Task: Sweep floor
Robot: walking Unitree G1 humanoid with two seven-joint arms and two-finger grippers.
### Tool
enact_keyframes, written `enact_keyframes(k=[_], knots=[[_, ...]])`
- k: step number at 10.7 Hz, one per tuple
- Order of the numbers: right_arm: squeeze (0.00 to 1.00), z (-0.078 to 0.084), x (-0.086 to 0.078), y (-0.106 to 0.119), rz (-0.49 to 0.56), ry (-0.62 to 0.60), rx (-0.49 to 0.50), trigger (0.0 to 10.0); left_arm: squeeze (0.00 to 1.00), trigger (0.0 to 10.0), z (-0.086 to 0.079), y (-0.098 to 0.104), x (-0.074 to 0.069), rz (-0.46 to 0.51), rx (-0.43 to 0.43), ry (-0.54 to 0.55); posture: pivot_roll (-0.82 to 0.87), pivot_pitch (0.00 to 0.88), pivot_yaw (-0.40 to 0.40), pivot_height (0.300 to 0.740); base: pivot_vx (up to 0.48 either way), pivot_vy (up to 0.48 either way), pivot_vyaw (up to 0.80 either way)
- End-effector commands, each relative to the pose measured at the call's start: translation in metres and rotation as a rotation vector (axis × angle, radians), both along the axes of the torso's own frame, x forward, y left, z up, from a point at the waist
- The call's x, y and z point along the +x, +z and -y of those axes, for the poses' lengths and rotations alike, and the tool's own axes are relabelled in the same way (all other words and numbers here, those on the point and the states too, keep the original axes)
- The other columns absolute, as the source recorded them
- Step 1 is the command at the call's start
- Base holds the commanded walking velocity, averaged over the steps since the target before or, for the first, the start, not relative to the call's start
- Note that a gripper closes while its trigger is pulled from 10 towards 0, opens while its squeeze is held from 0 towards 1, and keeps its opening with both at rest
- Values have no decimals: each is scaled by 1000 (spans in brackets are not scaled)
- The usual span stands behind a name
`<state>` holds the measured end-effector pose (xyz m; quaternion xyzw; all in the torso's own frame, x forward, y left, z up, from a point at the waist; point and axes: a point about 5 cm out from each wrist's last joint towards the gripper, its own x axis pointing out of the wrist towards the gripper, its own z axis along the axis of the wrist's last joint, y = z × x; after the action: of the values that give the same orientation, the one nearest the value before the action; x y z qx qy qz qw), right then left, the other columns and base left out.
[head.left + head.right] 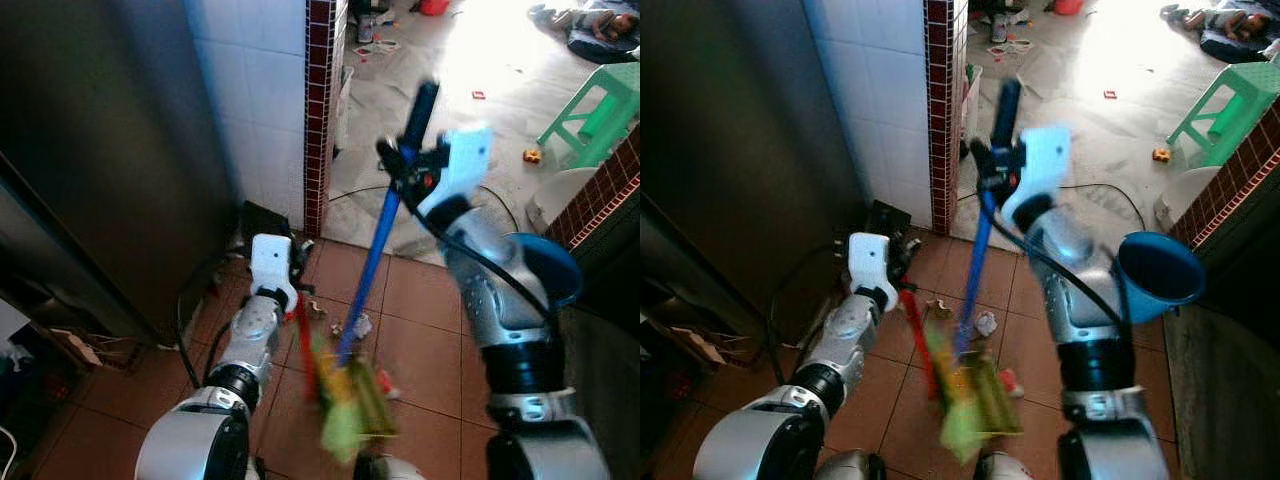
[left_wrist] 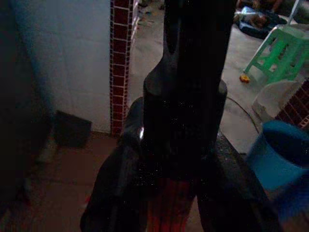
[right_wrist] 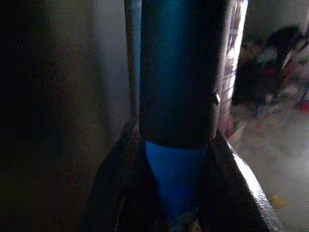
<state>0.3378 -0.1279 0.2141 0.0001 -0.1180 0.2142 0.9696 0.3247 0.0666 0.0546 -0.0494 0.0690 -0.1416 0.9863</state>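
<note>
My right gripper [image 1: 405, 165] is shut on a broom's blue handle [image 1: 375, 265] just below its black grip [image 1: 421, 108]. In the right wrist view the handle [image 3: 176, 164] fills the gap between my fingers [image 3: 116, 193]. The handle slants down to a blurred green and yellow head [image 1: 350, 405] on the brown tile floor. My left gripper [image 1: 295, 292], lower and to the left, is shut on a red handle [image 1: 305, 345] that runs down beside the blurred head. In the left wrist view a black grip [image 2: 188, 96] and the red handle [image 2: 169, 208] sit between the fingers. A white scrap [image 1: 358, 325] lies on the floor.
A dark tall cabinet [image 1: 110, 150] and a white tiled wall with a red-brick corner [image 1: 318, 110] stand left. A black cable [image 1: 190, 320] loops at their foot. A blue bucket [image 1: 545, 265] is at right, a green stool [image 1: 595, 115] and small litter on the pale floor beyond.
</note>
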Motion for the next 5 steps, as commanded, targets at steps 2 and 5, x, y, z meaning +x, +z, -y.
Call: enact_keyframes(k=[2, 5], knots=[[0, 6, -5, 32, 191, -28, -81, 10000, 0, 10000, 6, 1, 1, 1, 59, -67, -99, 50, -2, 740, 0, 0, 0], [0, 27, -4, 16, 222, -168, -179, 10000, 0, 10000, -3, 19, 8, 129, 111, -57, -80, 54, 1, 740, 0, 0, 0]])
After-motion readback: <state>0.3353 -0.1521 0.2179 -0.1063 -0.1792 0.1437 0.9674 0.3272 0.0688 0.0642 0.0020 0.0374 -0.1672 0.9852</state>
